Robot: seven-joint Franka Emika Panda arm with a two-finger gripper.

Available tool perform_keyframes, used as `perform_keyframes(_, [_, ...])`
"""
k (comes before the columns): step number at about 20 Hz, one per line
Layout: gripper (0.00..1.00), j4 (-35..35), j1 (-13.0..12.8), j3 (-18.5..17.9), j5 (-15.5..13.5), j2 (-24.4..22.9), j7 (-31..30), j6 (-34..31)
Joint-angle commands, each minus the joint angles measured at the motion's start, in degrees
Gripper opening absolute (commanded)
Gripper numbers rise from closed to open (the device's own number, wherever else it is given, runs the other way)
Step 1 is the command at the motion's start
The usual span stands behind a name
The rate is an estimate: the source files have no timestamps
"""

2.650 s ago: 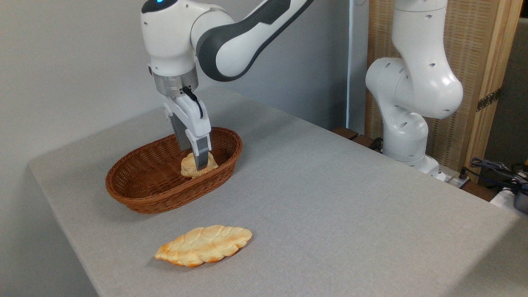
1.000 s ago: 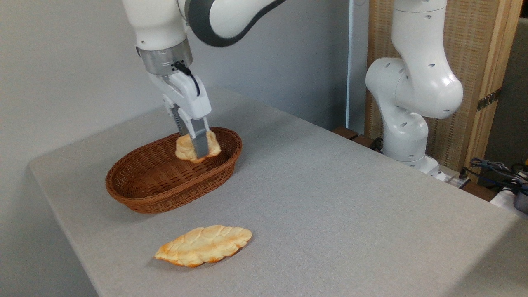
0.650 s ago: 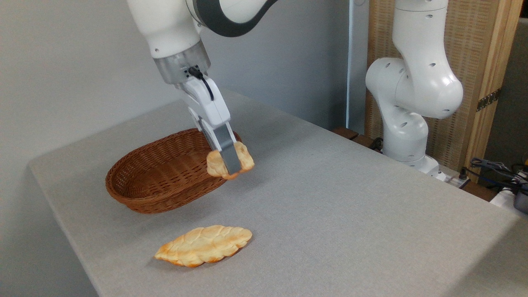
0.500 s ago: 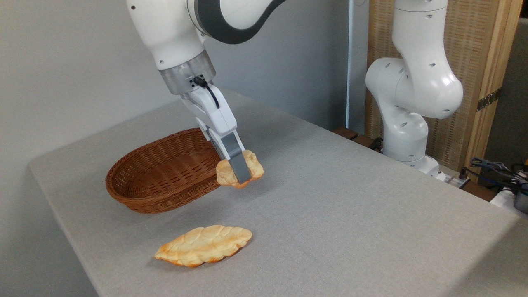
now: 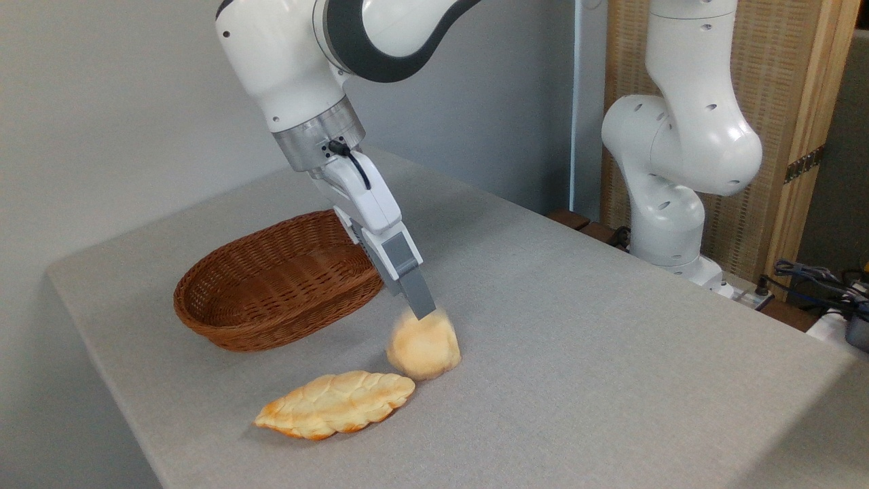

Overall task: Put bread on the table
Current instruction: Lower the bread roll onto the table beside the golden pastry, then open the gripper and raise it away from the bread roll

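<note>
The bread (image 5: 424, 346), a small round pale-golden bun, is blurred as it falls towards the grey table (image 5: 577, 353), just right of the basket and close to the right tip of the braided loaf. My gripper (image 5: 424, 314) hangs tilted directly above it, the fingertips at the bun's top edge. The bun is below the fingers, not between them, so the gripper is open. Only the near grey finger (image 5: 407, 275) shows in full; the far one is partly hidden behind it.
A brown oval wicker basket (image 5: 271, 299) stands left of the gripper with nothing visible inside. A flat braided loaf (image 5: 336, 404) lies near the table's front edge. The arm's white base (image 5: 672, 204) rises at the back right, with cables (image 5: 821, 278) beside it.
The gripper lifted the bread out of the basket, carried it right and down over the rim, and let it go; the bun is now falling towards the table below the fingertips.
</note>
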State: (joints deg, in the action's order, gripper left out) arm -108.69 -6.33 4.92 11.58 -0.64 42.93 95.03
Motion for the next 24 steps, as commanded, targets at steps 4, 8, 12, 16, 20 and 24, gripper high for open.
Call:
perform_keyframes(4, [1.00,3.8,-0.5,-1.7,-1.1,-1.0,0.4,-0.3])
perform_keyframes(8, [1.00,11.6,3.0,-2.3,-14.0,-0.9,-4.3,-0.4])
perform_keyframes(12, [1.00,14.6,5.5,-1.0,-15.2,-0.5,-7.3,-1.0])
perform_keyframes(16, [1.00,15.3,5.5,-1.4,-15.0,-0.2,-7.1,-1.2])
perform_keyframes(20, [1.00,19.6,5.5,-1.8,-14.8,2.1,-6.6,-4.1])
perform_keyframes(24, [1.00,19.6,5.3,-1.7,-14.8,2.0,-6.4,-4.2])
